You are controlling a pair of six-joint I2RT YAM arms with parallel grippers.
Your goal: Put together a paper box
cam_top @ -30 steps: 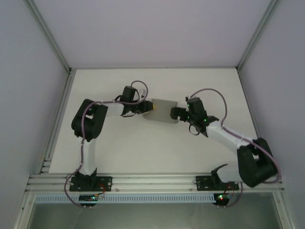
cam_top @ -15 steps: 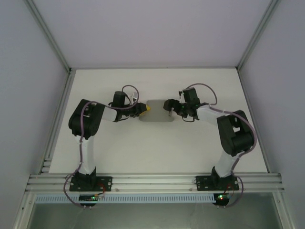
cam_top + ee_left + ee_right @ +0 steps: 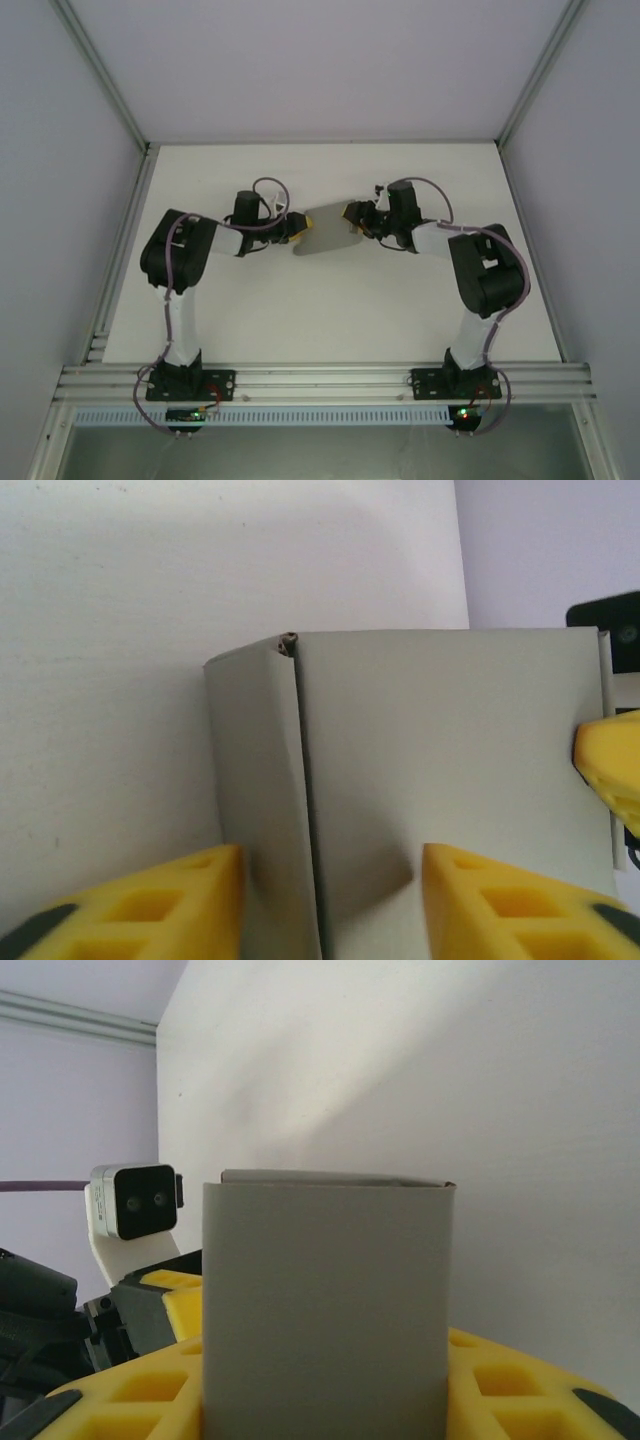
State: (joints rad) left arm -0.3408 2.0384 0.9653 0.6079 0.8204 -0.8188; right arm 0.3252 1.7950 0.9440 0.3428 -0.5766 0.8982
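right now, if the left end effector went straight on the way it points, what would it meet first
The paper box: its near edge sits between the fingers of the left end effector. Past the card comes the right end effector at its far end, though depth is unclear.

Plain, uniform grey for the paper box (image 3: 328,232). Matte white for the desk (image 3: 300,310), pale lilac for the walls (image 3: 320,60). Bright yellow jaws with black tips, black-and-white arms (image 3: 178,262) with purple cables (image 3: 422,182).

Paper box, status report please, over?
Left gripper open at one end of paper box. Right gripper shut on other end. Nothing in the way.
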